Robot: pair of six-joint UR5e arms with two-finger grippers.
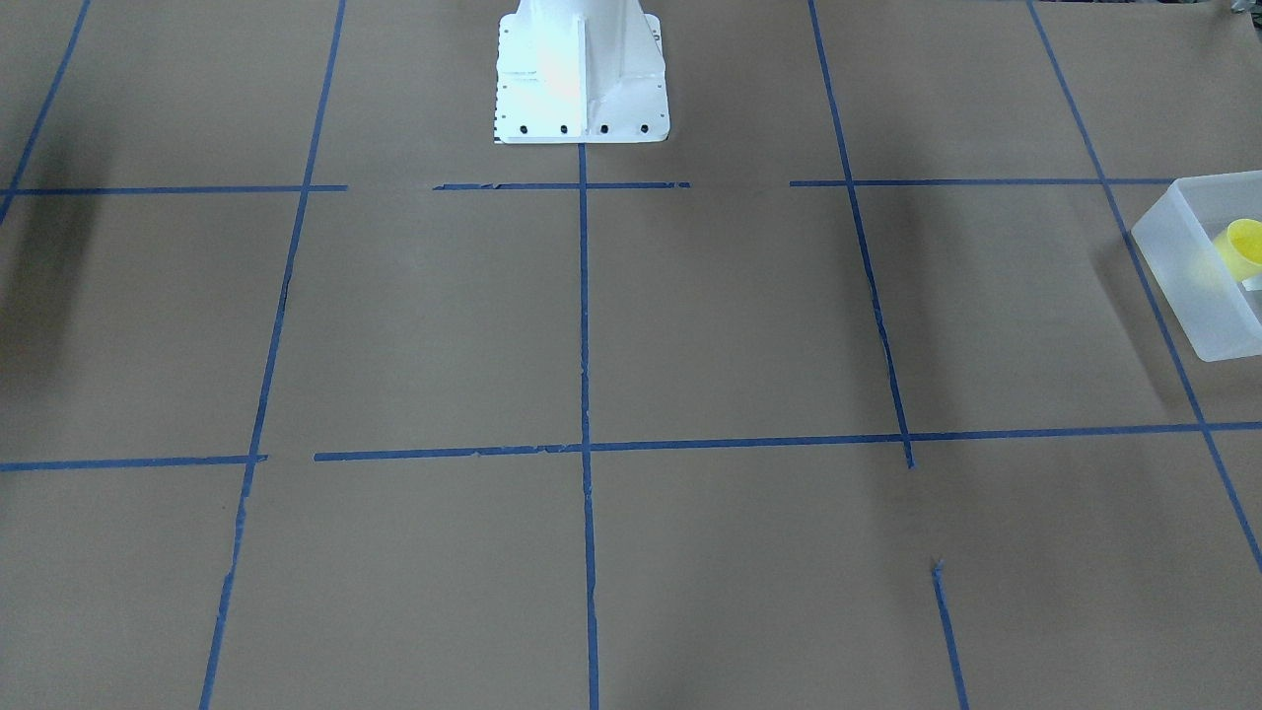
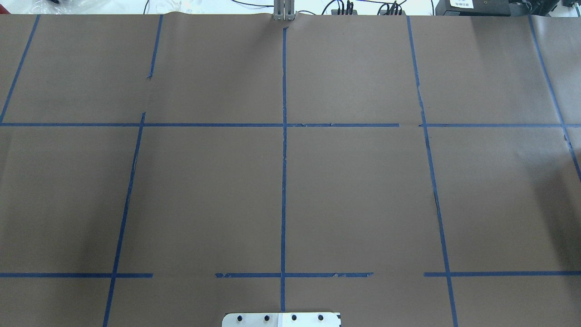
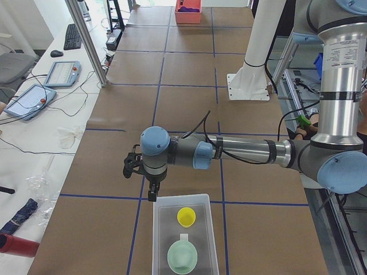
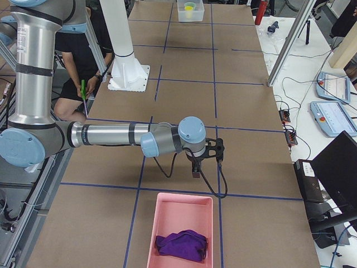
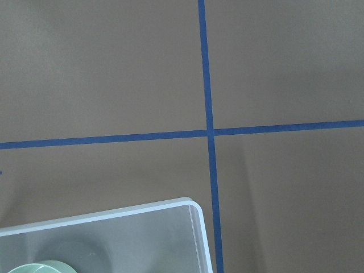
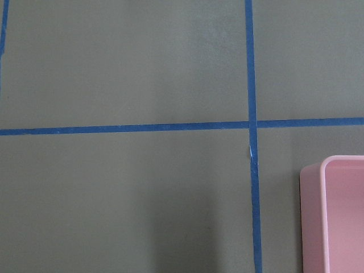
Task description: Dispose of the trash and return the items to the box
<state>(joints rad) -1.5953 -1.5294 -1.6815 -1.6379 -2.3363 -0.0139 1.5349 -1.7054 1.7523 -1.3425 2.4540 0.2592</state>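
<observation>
The box point(image 3: 156, 240), a frosted translucent bin, stands at the table's left end, and its corner also shows in the left wrist view point(image 5: 170, 209) and the front view point(image 1: 1178, 266). The yellow cup point(image 3: 186, 216) stands inside it, also seen in the front view point(image 1: 1240, 244). A pale green bowl point(image 3: 182, 256) lies beside the cup in the box. My left gripper point(image 3: 152, 193) hangs fingers-down just beyond the box's far rim. My right gripper point(image 4: 195, 171) hangs over bare table just beyond a pink bin. I cannot tell whether either gripper is open or shut.
A pink bin point(image 4: 184, 196) with a purple cloth point(image 4: 181, 244) in it stands at the table's right end, its corner in the right wrist view point(image 6: 335, 216). The white robot base point(image 1: 582, 79) is at mid-table. Blue tape lines grid the brown paper. A person point(image 4: 83, 61) sits behind the robot.
</observation>
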